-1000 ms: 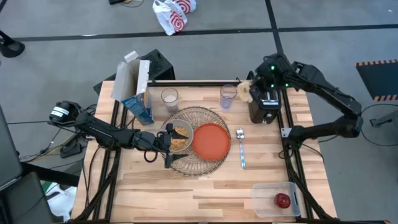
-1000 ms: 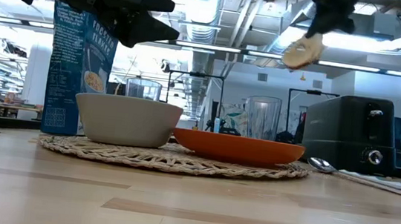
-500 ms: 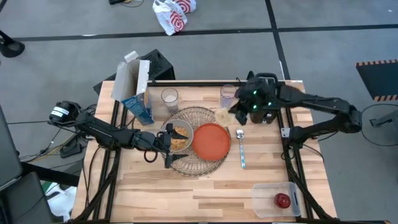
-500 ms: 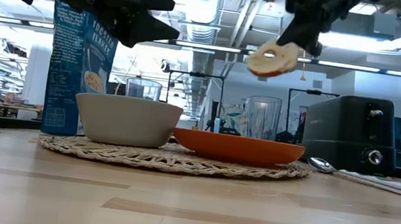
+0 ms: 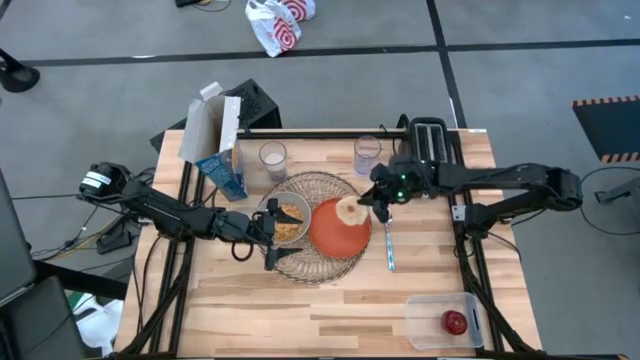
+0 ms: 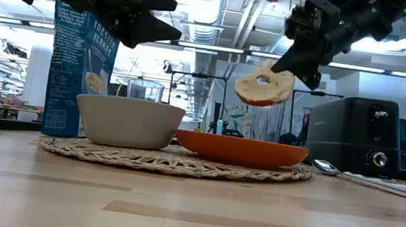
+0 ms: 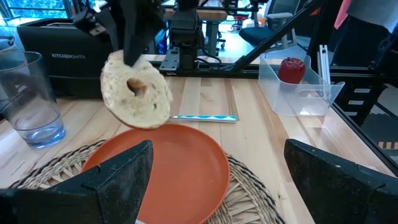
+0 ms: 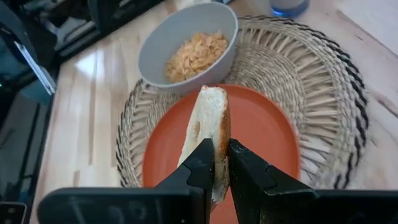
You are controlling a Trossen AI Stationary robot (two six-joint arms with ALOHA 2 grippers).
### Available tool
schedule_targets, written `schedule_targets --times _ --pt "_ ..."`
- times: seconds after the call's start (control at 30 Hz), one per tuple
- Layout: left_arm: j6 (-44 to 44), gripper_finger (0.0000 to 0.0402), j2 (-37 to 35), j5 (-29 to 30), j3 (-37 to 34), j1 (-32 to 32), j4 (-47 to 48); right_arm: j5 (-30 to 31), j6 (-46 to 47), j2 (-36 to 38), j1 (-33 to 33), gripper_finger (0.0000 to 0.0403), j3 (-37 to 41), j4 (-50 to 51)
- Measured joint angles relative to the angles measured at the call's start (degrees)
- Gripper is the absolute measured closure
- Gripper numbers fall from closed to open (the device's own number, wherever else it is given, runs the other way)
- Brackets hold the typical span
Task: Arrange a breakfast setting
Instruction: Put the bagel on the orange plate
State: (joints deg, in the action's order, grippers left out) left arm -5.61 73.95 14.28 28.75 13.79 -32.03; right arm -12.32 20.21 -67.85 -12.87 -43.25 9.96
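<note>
hanging above the plate (image 5: 338, 230), one round bread (image 5: 349, 211) with a hole in its middle sits pinched edge-on in the right jaws (image 5: 375, 197), which are closed tight on its rim; in the low view the bread (image 6: 264, 87) is clear of the plate (image 6: 242, 148), not touching it. the right wrist view shows both dark fingers (image 8: 202, 167) squeezing the bread's (image 8: 208, 127) edge, with the plate (image 8: 264, 140) directly under it.

the one orange plate lies on the one round woven mat (image 5: 345, 190), beside the one grey bowl (image 5: 290, 220), which also sits on the mat and holds cereal flakes. two clear glasses stand on the desk (image 5: 330, 305) behind the mat: one (image 5: 272, 158) near the cereal box (image 5: 222, 165), the other (image 5: 367, 153) closer to the toaster (image 5: 431, 140). the one blue-white box stands upright with its top flaps open. one metal spoon (image 5: 388, 240) lies on the desk just beside the mat, on the side toward the right arm. one red apple (image 5: 456, 322) rests inside the one clear tub (image 5: 420, 325) at the desk's near corner on the right arm's side, well apart from the mat.

the left jaws (image 5: 270, 235) hover at the bowl's edge, spread wide and holding nothing; the left wrist view shows their two dark fingers (image 7: 118, 180) far apart with the plate (image 7: 180, 168) and bread (image 7: 137, 90) between them in the distance.
</note>
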Motion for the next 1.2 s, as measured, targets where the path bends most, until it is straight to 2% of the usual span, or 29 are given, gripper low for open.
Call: schedule_targets --times 0.17,0.6,0.87,1.2 --pt "0.0 0.0054 0.0 0.02 0.0 -0.01 -0.02 0.02 2.41 -1.28 1.52 0.0335 3.99 -8.78" --pt "0.0 0.0054 0.0 -0.02 0.0 -0.01 -0.48 -1.25 3.5 -17.18 2.57 0.0335 4.5 -20.36" --pt "0.0 0.0054 0.0 -0.02 0.0 0.0 -0.47 -1.52 3.98 -22.41 2.54 0.0335 4.42 -23.09" --pt "0.0 0.0054 0.0 -0.02 0.0 0.01 -0.46 -1.41 3.84 -23.3 2.21 0.0322 4.44 -22.81"
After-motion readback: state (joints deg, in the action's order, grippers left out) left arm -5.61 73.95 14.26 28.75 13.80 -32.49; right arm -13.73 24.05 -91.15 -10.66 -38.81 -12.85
